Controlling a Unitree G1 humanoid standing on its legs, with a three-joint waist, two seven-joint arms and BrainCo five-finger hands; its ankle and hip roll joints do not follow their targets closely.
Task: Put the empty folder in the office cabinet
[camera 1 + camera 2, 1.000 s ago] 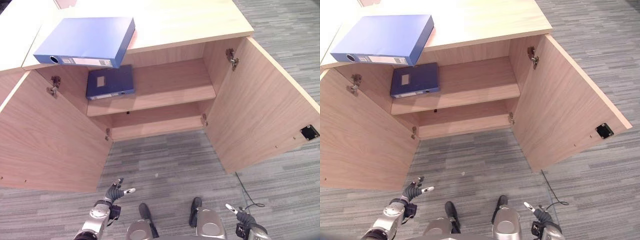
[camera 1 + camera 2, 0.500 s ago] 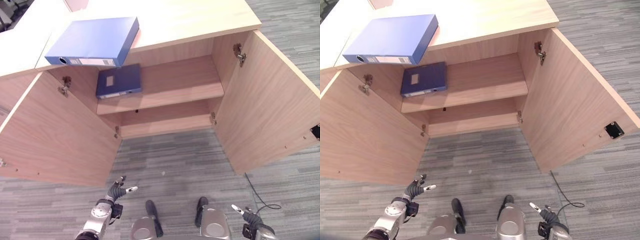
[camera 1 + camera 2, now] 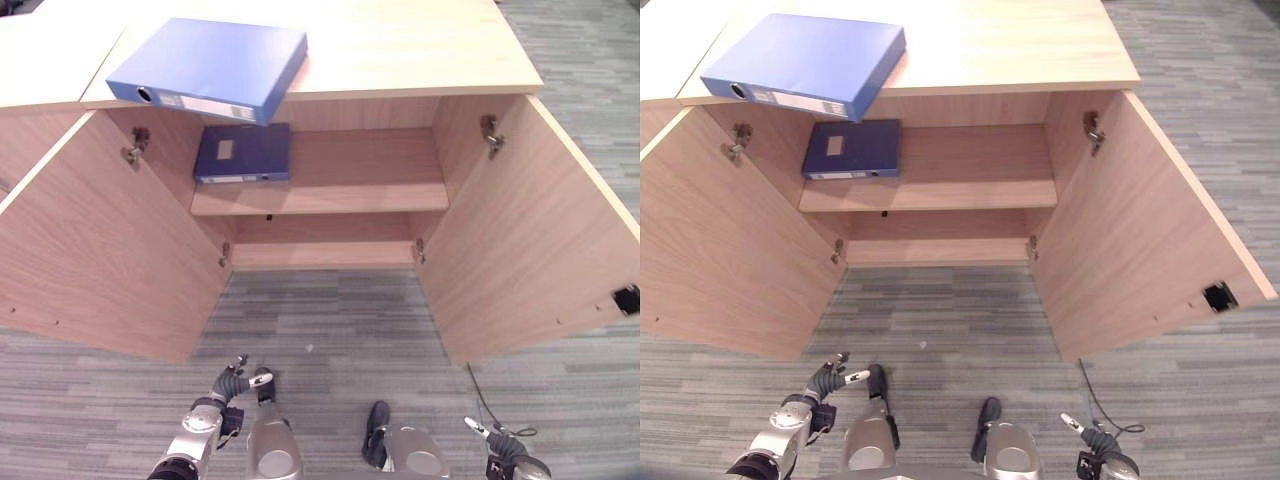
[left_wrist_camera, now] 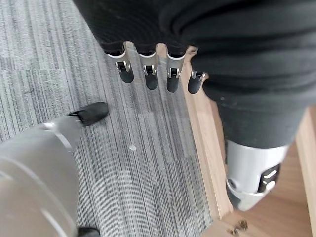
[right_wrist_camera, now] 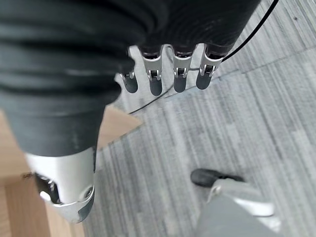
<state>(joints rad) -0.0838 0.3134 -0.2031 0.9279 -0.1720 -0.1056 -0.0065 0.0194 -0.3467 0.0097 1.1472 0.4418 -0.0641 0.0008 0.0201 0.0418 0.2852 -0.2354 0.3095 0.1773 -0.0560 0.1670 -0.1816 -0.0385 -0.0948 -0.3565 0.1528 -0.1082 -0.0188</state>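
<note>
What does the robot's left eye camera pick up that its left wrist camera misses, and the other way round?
Left eye view: the open cabinet, a blue folder on its top, overhanging the front edge, a darker folder flat on the upper shelf, and the right hand low down. Left wrist view: a close look at the left hand, fingers straight, holding nothing. Both: that hand, the grey striped carpet and the left door.
</note>
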